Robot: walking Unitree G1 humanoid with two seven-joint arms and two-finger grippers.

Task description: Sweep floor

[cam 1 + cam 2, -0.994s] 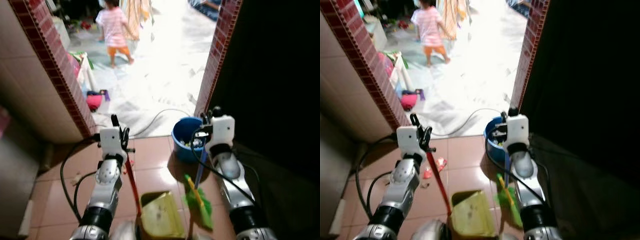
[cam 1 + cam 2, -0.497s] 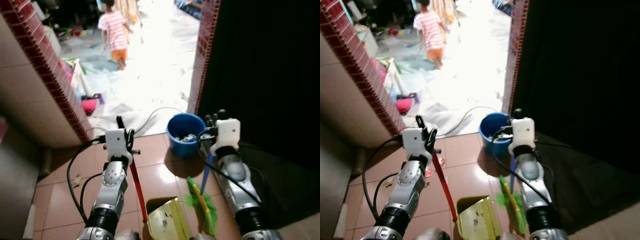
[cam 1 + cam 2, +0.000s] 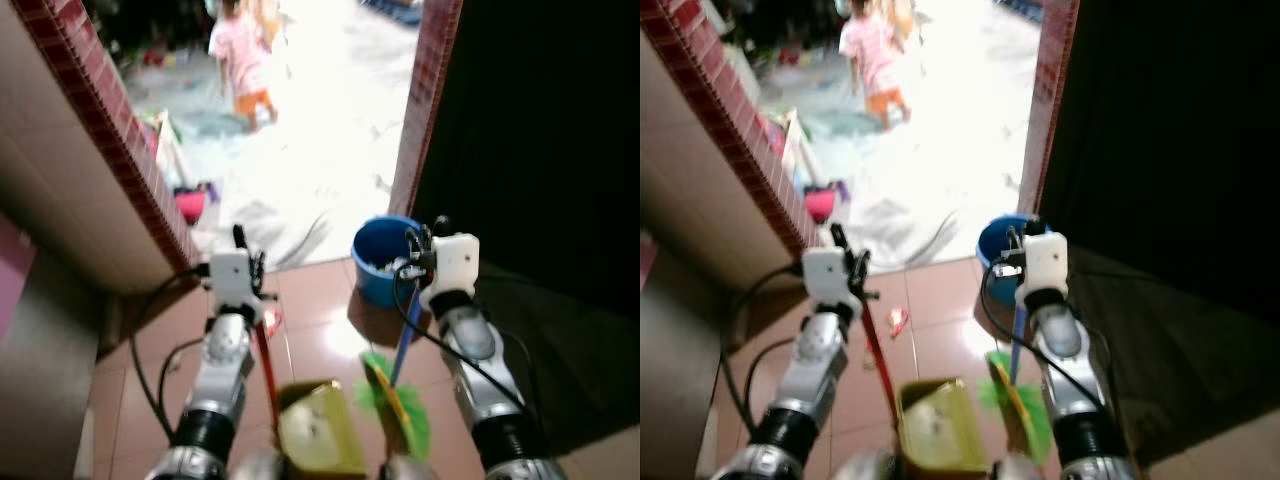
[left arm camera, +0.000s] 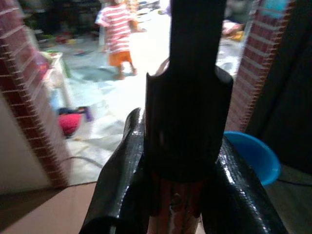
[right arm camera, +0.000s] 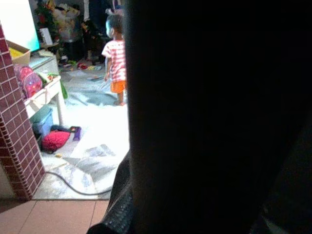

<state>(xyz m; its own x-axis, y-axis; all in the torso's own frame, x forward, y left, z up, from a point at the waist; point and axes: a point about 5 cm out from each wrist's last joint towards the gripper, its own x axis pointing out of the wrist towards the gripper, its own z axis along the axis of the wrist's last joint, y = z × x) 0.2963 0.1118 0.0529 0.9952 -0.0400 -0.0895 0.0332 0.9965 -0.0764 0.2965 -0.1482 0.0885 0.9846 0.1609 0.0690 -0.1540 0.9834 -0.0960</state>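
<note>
The left claw (image 3: 245, 262) is clamped on the red handle (image 3: 266, 362) of a yellow-green dustpan (image 3: 318, 436), which sits low between the two arms. The right claw (image 3: 420, 250) grips the blue stick (image 3: 405, 338) of a green broom (image 3: 398, 398) whose bristles rest on the reddish tiled floor (image 3: 312, 310) just beside the dustpan. Beyond the right claw stands a blue bucket (image 3: 382, 254) at the brick-edged doorway (image 3: 432, 95). Farther out, on bright ground, a person (image 3: 243, 58) in a striped top stands.
</note>
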